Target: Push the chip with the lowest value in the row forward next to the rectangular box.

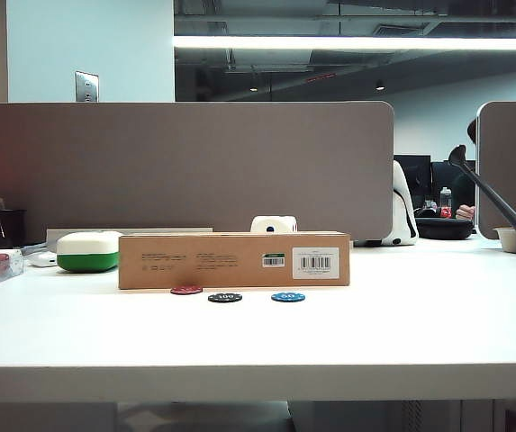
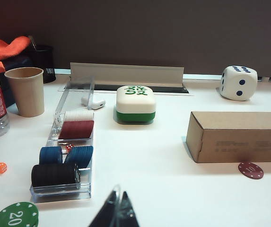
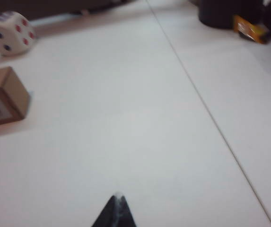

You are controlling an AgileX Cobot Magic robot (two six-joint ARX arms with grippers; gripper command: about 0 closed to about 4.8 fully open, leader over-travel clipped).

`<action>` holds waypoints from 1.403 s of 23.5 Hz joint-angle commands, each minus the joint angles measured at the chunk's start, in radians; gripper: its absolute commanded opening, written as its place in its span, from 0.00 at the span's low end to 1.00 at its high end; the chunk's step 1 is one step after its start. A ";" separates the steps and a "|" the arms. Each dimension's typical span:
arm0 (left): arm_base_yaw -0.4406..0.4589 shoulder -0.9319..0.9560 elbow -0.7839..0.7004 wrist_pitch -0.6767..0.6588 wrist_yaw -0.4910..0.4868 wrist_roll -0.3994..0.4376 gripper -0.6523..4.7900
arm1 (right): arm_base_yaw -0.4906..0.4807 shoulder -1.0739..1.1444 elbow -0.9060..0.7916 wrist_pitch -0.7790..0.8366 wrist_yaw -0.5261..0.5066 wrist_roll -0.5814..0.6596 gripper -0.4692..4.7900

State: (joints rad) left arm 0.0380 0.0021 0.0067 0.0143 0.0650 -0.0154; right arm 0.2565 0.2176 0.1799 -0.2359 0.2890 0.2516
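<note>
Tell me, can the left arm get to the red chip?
Probably yes. The left pincer is shut, well above the table, and only bare table lies between it and the red chip beside the box.

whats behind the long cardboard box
Behind the rectangular box a large white die stands, only its top showing in the exterior view. The box hides the table right behind it. Both the left gripper and right gripper sit shut, well short of it.

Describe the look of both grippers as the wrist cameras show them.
Little shows. The left gripper appears as two dark, glossy, pointed fingertips pressed into a narrow wedge. The right gripper looks the same: a black tapered tip, slightly blurred. No cables, markings or arm links are visible.
</note>
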 commanded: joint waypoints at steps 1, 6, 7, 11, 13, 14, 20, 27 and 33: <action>-0.001 0.000 0.001 0.009 0.003 0.004 0.11 | -0.014 -0.071 -0.071 0.161 -0.064 -0.105 0.08; -0.001 0.000 0.001 0.009 0.003 0.004 0.11 | -0.077 -0.190 -0.142 0.256 -0.089 -0.174 0.08; -0.001 0.000 0.001 0.009 0.003 0.004 0.11 | -0.089 -0.205 -0.148 0.256 -0.089 -0.174 0.08; -0.001 0.000 0.001 0.009 0.003 0.004 0.11 | -0.112 -0.220 -0.174 0.256 -0.090 -0.174 0.08; -0.001 0.000 0.001 0.008 0.003 0.004 0.11 | -0.114 -0.220 -0.179 0.230 -0.094 -0.174 0.08; -0.001 0.000 0.001 0.008 0.003 0.004 0.11 | -0.126 -0.220 -0.179 0.225 -0.131 -0.174 0.08; -0.001 0.000 0.001 0.008 0.003 0.004 0.11 | -0.162 -0.220 -0.179 0.226 -0.275 -0.173 0.08; -0.001 0.000 0.001 0.008 0.003 0.004 0.11 | -0.175 -0.220 -0.179 0.225 -0.291 -0.173 0.08; -0.001 0.000 0.001 0.008 0.003 0.004 0.11 | -0.194 -0.220 -0.179 0.225 -0.291 -0.173 0.08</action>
State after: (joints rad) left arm 0.0380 0.0021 0.0067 0.0113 0.0647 -0.0158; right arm 0.0669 -0.0021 0.0063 -0.0242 -0.0006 0.0803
